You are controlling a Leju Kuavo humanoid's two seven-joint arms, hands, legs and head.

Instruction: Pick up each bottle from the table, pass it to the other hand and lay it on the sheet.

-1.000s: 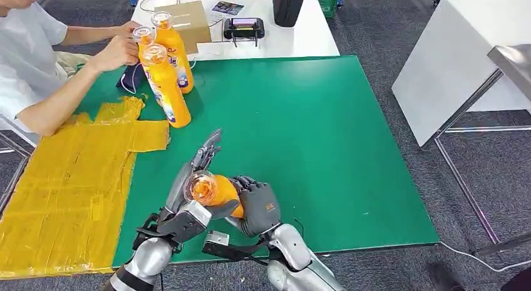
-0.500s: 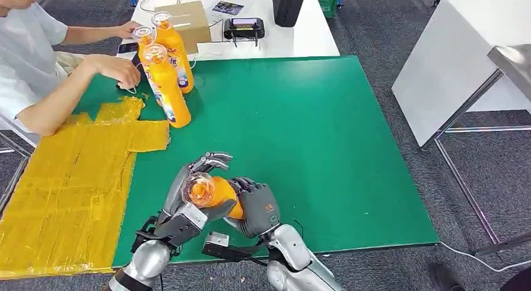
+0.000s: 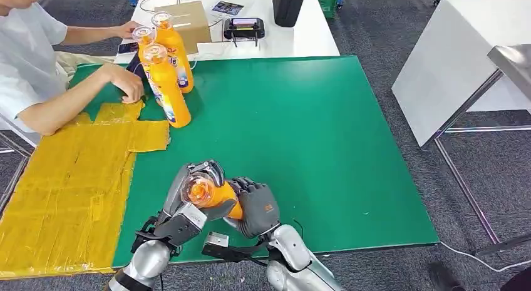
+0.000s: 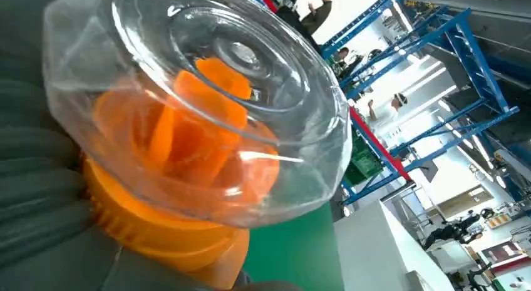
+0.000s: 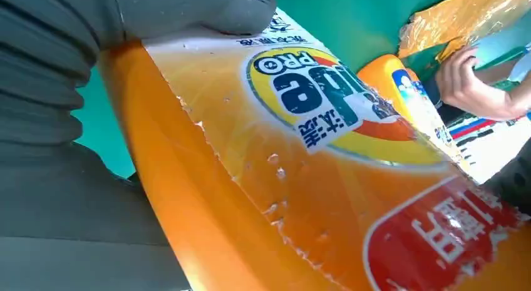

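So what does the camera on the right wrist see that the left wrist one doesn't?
Right wrist view alone: the held bottle's printed label, the yellow sheet, a person's hand and a standing bottle. Left wrist view alone: the clear cap close up, blue racks and white table beyond. Both: the orange bottle and green table.

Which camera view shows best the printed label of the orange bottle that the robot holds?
The right wrist view: the orange bottle's printed label is large and readable there. The left wrist view shows its clear cap; the head view shows cap and body, small.
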